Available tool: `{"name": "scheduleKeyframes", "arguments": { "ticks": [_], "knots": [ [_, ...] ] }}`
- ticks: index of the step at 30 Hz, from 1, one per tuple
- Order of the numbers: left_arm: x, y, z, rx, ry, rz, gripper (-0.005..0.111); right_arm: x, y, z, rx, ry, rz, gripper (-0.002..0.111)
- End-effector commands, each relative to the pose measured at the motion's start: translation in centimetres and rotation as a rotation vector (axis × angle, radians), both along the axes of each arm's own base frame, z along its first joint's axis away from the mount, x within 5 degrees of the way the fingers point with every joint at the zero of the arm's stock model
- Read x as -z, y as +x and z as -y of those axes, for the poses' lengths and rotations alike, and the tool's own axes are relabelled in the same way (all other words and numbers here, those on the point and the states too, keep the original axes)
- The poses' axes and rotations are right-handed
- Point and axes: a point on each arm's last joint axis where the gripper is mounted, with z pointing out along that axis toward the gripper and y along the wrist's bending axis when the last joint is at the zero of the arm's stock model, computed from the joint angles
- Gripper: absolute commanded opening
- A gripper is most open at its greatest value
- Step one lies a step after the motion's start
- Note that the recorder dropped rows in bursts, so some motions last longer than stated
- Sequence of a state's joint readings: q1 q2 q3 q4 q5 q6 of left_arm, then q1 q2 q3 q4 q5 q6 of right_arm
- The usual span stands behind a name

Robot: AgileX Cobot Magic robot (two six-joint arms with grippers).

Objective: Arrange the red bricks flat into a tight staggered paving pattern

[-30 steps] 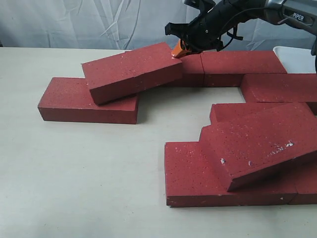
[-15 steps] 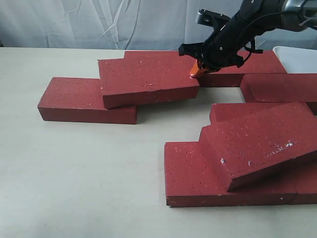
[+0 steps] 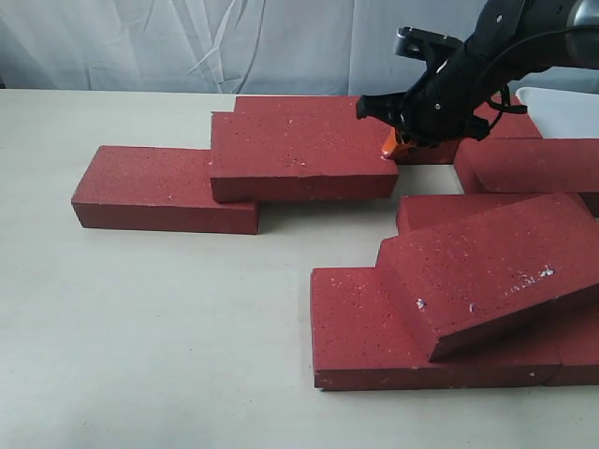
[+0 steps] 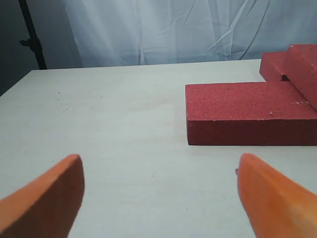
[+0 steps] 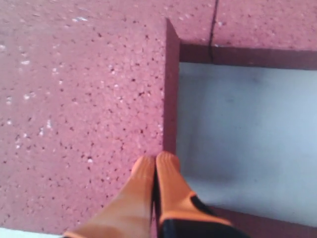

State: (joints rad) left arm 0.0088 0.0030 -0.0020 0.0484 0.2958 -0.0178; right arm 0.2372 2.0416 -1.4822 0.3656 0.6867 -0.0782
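Several red bricks lie on the pale table. One brick (image 3: 299,154) sits with its left end over another brick (image 3: 159,187). My right gripper (image 3: 393,145) is shut, its orange fingertips against that upper brick's right end. The right wrist view shows the shut gripper (image 5: 156,163) at the brick's (image 5: 84,99) edge, nothing between its fingers. At the front right a tilted brick (image 3: 496,271) leans on a flat one (image 3: 370,327). My left gripper (image 4: 158,193) is open over bare table, short of a brick (image 4: 247,111); it does not show in the exterior view.
More bricks line the back (image 3: 290,103) and the right side (image 3: 529,164). A white tray (image 3: 562,108) stands at the back right. Bare table (image 3: 168,327) spreads across the front left, and a gap of table (image 5: 242,134) lies between the bricks beside my right gripper.
My right gripper has moved right and toward the front, staying shut. The upper brick has shifted right with it and turned from skewed to square with the back row.
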Motion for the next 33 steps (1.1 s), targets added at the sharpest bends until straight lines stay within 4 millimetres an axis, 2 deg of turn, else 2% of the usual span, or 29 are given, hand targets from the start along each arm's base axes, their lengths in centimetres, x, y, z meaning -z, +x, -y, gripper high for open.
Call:
{"name": "scheduleKeyframes", "arguments": {
  "ticks": [1,9,11,16,18,23,28,31,33],
  "knots": [
    [0.0,0.0,0.0,0.002,-0.007,0.010,0.079,0.0,0.0,0.8,0.022,-0.048,0.013,-0.001],
    [0.0,0.0,0.0,0.002,-0.007,0.010,0.079,0.1,-0.1,0.8,0.021,-0.049,0.000,0.000],
    [0.0,0.0,0.0,0.002,-0.007,0.010,0.079,0.2,-0.2,0.8,0.018,-0.050,-0.010,0.010],
    [0.0,0.0,0.0,0.002,-0.007,0.010,0.079,0.3,-0.5,0.8,0.010,-0.053,-0.038,0.045],
    [0.0,0.0,0.0,0.002,-0.007,0.010,0.079,0.3,-0.5,0.8,0.009,-0.053,-0.040,0.050],
    [0.0,0.0,0.0,0.002,-0.007,0.010,0.079,-0.5,-0.6,0.8,0.010,-0.049,-0.029,0.050],
    [0.0,0.0,0.0,0.002,-0.007,0.010,0.079,-3.4,-2.0,1.0,-0.017,-0.043,-0.039,0.048],
    [0.0,0.0,0.0,0.002,-0.007,0.010,0.079,-5.2,-3.7,0.1,-0.125,-0.065,-0.066,0.029],
    [0.0,0.0,0.0,0.002,-0.007,0.010,0.079,-5.9,-5.2,-1.0,-0.193,-0.076,-0.074,0.009]
  ]
}}
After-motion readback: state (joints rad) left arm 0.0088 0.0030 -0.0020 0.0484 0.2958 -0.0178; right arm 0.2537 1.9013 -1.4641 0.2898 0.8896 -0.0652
